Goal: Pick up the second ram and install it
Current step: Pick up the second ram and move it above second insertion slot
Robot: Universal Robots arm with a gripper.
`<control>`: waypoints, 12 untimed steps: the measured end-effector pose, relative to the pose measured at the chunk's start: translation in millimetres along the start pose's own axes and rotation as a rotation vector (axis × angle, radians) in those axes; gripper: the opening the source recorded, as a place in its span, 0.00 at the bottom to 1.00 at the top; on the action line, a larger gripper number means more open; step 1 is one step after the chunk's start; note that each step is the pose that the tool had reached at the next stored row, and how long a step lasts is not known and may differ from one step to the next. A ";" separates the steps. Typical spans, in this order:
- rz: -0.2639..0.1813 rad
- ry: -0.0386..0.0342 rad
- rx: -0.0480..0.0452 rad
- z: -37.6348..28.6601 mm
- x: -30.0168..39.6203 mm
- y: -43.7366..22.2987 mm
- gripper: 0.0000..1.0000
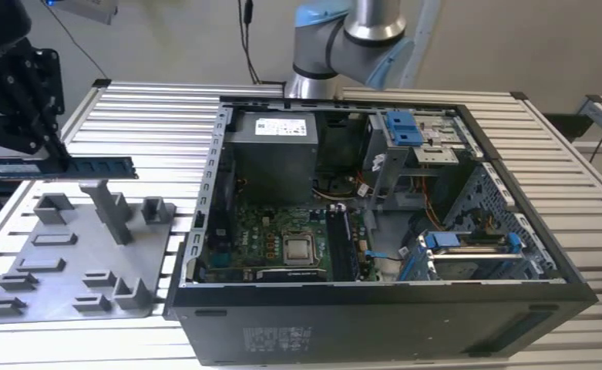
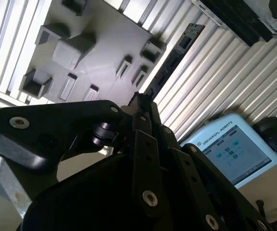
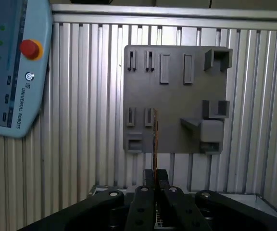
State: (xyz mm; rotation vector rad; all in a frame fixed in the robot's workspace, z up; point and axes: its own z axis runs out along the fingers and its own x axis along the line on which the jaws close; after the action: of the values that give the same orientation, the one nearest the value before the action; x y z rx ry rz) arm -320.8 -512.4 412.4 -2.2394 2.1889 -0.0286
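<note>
Pincer (image 1: 62, 159) clamps the second ram (image 1: 100, 166), held level; grey tray (image 1: 75, 254) lies directly below the pincer.

Matt grey plastic tray (image 1: 75, 258) on ribbed, shiny metal table (image 1: 146, 108)

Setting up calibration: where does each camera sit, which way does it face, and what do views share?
Exterior view: off the arm, looking down at the open computer case and grey tray; shows arm and gripper holding the second ram.
First wrist view: on the wrist, facing squarely past the gripper onto the tray.
Second wrist view: on the wrist, slanting past the gripper's links.
Both wrist views share ram, tray, teach pendant.
</note>
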 end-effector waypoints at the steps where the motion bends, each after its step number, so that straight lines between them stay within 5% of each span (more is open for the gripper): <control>1: 0.000 0.0000 -0.0001 0.1 0.1 -4.0 0.14; 12: 0.000 0.0000 -0.0008 1.0 1.1 -48.4 0.14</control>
State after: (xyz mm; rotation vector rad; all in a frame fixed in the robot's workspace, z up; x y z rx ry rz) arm -272.3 -512.4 412.4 -2.2398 2.1893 -0.0278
